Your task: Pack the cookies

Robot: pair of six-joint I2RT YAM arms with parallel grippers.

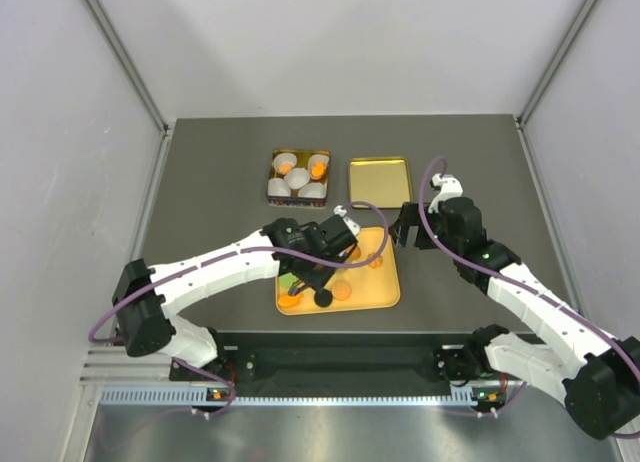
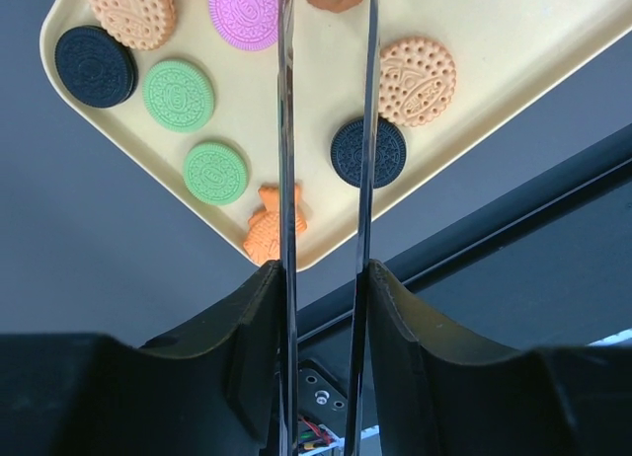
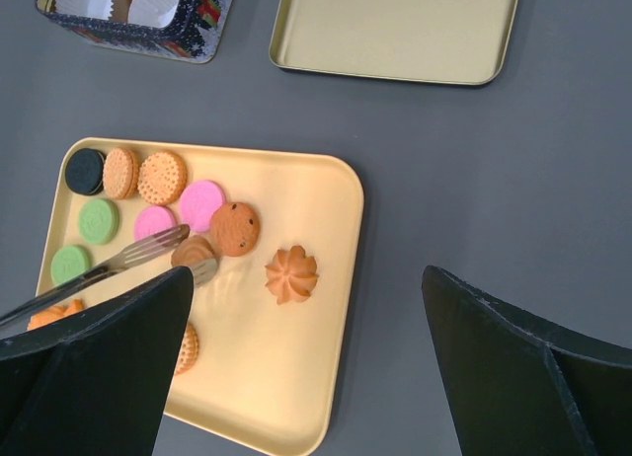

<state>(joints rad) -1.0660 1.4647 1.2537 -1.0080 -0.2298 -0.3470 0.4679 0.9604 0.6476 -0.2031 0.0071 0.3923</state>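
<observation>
- Up close, the left gripper (image 2: 324,278): its black jaws are clamped onto the two arms of a pair of thin steel tongs (image 2: 286,130), which run out over the tray with a gap between them.
- Tong tips sit either side of a small tan swirl-topped cookie (image 3: 195,251). They look like they touch it, but honestly I can't tell if it's properly pinched or just bracketed.
- Pretty much touching it is a round brown chocolate-chip cookie (image 3: 234,228). An orange flower-shaped cookie (image 3: 291,274) lies a bit further right.
- The other cookies lie flat on the yellow round-cornered tray (image 3: 276,377): pink discs (image 3: 201,205), green discs (image 3: 99,220), two black discs (image 3: 86,170), dotted tan rounds (image 3: 161,177), plus an orange fish-shaped cookie (image 2: 272,224) at the near edge.
- Near the tray's far right corner hangs the right gripper (image 3: 306,308), jaws spread wide, holding nothing.
- Further back there's a dark patterned square tin (image 3: 212,27) with white paper cups (image 3: 163,2), a couple already holding orange cookies. Its gold lid (image 3: 395,27) lies beside it.
- My worries:
  - Domed top plus skinny tips means the swirl one could squirt out sideways on the lift, or tip if the grip is off-centre.
  - The tips might drag the chocolate-chip neighbour along too.
  - The tin is well apart from the tray, so a weak pinch probably drops the cookie on the grey table (image 3: 444,180) mid-carry.
</observation>
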